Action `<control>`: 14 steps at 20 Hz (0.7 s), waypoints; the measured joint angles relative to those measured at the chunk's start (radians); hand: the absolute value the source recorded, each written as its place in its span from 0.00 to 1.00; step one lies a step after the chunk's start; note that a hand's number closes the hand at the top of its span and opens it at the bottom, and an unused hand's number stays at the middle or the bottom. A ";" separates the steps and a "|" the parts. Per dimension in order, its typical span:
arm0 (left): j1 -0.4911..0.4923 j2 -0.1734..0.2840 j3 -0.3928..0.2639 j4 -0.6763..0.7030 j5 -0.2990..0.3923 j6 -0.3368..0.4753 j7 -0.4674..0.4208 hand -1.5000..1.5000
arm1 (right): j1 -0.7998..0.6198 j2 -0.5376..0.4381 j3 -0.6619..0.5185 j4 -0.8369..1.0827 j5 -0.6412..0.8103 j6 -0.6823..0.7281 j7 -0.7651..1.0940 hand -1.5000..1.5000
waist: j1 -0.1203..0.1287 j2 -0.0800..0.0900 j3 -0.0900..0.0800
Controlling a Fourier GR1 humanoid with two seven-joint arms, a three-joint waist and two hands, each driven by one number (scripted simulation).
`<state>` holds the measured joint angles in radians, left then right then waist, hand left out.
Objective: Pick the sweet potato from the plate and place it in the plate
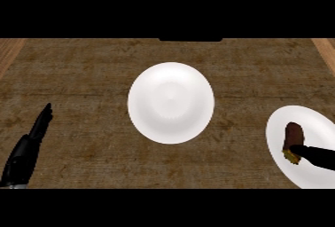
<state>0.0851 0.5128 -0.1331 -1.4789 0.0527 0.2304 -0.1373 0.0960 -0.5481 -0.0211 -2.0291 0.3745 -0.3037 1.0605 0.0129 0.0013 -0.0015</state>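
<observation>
Down on the brown worktop (78, 80) stand two white plates. The middle plate (171, 103) sits near the centre with nothing on it. The right plate (307, 173) lies at the view's right edge, partly cut off by the frame, and it carries the sweet potato (294, 134), a reddish-brown piece lying lengthwise on the plate's left half.

The right hand (317, 155) comes in from the right edge, low over that plate. Its dark fingers (306, 151) reach across to the near end of the sweet potato and seem to touch it there, beside a small yellowish patch. Whether those fingers are apart or closed on the sweet potato cannot be told from this angle. The sweet potato rests on the right plate, well apart from the middle plate.

The left hand (36, 133) shows at the lower left, resting over the worktop with its fingers straight and together, pointing away from the robot, holding nothing, and well apart from both plates.
</observation>
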 measured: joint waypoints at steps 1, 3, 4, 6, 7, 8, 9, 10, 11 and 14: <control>0.001 -0.002 0.004 0.010 -0.002 -0.003 -0.008 0.50 | -0.011 -0.010 -0.004 0.011 -0.023 0.024 0.008 0.00 | -0.001 0.000 0.000; -0.006 -0.017 -0.004 0.006 -0.016 0.008 -0.001 0.50 | -0.011 -0.017 0.006 0.046 -0.048 0.055 0.009 0.00 | -0.004 0.000 0.000; -0.004 -0.016 -0.003 0.001 -0.018 0.006 -0.003 0.50 | -0.022 -0.024 0.013 0.068 -0.058 0.074 0.013 0.00 | -0.003 0.000 0.001; -0.010 -0.014 0.007 0.006 -0.017 -0.005 -0.001 0.50 | -0.040 -0.042 0.017 0.101 -0.089 0.113 0.014 0.00 | -0.003 0.000 0.001; -0.005 -0.008 0.016 0.007 -0.013 -0.013 -0.008 0.50 | -0.052 -0.048 0.019 0.124 -0.103 0.130 0.012 0.00 | -0.002 0.000 0.001; 0.006 -0.012 0.012 -0.017 -0.022 -0.007 0.005 0.50 | -0.062 -0.048 0.024 0.140 -0.111 0.141 0.012 0.00 | -0.002 0.000 0.001; 0.006 -0.012 0.018 -0.015 -0.019 -0.013 0.005 0.50 | -0.058 -0.048 0.030 0.143 -0.121 0.155 0.009 0.00 | -0.004 0.000 0.001; 0.002 -0.023 0.016 -0.003 -0.026 -0.012 -0.003 0.50 | -0.055 -0.050 0.029 0.153 -0.132 0.169 0.003 0.00 | -0.006 -0.001 0.001; 0.007 -0.022 0.024 -0.009 -0.025 -0.018 -0.002 0.50 | -0.063 -0.050 0.026 0.177 -0.138 0.181 -0.006 0.00 | -0.006 -0.001 0.001; 0.017 -0.034 0.037 -0.013 -0.036 -0.026 0.004 0.50 | -0.054 -0.037 0.013 0.218 -0.157 0.216 -0.042 0.00 | -0.009 -0.001 0.001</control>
<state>0.1025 0.4793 -0.0958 -1.4924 0.0167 0.2040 -0.1331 0.0421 -0.5852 -0.0082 -1.8110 0.2175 -0.0881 1.0185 0.0042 0.0002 0.0000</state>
